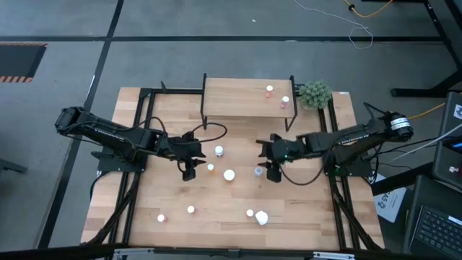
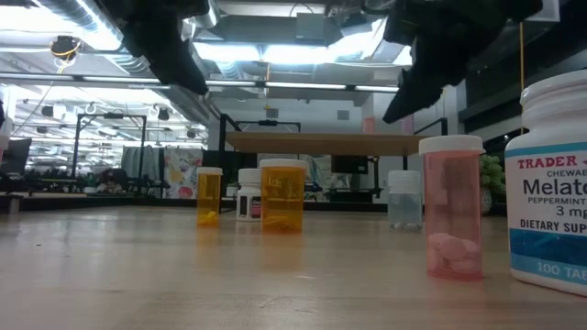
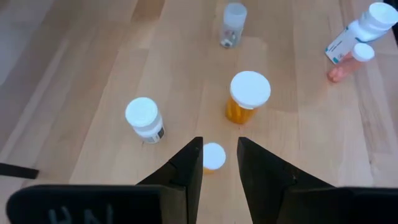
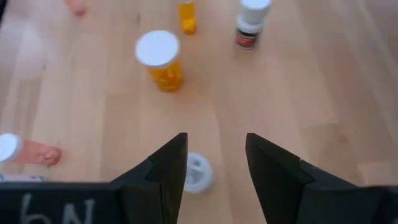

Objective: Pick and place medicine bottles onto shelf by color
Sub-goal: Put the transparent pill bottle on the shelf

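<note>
Left gripper (image 1: 189, 172): above the table, jaws partly open and empty, small orange bottle (image 3: 213, 157) below their gap. Loose bottles: white one (image 1: 219, 151), large orange one (image 1: 229, 175), several toward the near edge. Right gripper (image 1: 273, 172): jaws open and empty over clear bottle (image 4: 198, 172). Shelf (image 1: 238, 97): two bottles placed; most remain.

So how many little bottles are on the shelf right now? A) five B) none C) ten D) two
D: the high view shows just two white-capped bottles standing on the shelf, near its right end; all the other bottles stand on the table.
</note>
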Controlling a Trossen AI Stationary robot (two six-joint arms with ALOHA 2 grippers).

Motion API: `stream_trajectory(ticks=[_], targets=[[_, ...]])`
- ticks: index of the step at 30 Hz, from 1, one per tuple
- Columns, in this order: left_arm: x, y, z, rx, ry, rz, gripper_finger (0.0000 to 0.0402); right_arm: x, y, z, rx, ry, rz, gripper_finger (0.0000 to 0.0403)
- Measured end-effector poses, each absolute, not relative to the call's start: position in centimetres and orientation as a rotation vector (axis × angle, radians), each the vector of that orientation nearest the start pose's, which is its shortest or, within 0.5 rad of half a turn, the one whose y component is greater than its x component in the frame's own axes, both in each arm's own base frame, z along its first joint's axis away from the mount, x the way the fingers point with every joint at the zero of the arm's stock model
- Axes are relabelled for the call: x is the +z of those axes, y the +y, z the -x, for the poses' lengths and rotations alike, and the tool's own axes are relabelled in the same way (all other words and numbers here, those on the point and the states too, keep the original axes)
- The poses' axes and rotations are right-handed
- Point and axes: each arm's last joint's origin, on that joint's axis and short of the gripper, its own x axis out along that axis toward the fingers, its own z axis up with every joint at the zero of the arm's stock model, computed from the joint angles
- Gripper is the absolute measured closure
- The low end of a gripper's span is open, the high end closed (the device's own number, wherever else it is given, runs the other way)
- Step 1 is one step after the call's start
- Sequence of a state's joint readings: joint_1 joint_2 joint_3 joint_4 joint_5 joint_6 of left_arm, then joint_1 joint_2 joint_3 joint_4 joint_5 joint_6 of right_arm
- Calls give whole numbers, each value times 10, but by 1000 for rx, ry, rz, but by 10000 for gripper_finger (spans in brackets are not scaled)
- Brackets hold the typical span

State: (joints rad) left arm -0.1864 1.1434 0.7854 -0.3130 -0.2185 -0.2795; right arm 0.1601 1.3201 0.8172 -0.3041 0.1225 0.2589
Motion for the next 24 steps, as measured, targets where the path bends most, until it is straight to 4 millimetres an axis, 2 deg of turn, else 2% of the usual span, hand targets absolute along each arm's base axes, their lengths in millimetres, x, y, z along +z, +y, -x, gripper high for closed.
stream_trajectory(ticks=[4, 11, 14, 24], targets=[[252, -38, -235, 124, 660, 130, 306, 209, 47, -258, -27, 770, -114, 234], [250, -38, -238, 124, 662, 130, 306, 206, 51, -262, 58, 714, -43, 234], [249, -39, -238, 124, 663, 130, 306, 199, 52, -264, 52, 749, -55, 231], [249, -39, -238, 124, 660, 130, 306, 182, 53, -272, 31, 825, -81, 159]])
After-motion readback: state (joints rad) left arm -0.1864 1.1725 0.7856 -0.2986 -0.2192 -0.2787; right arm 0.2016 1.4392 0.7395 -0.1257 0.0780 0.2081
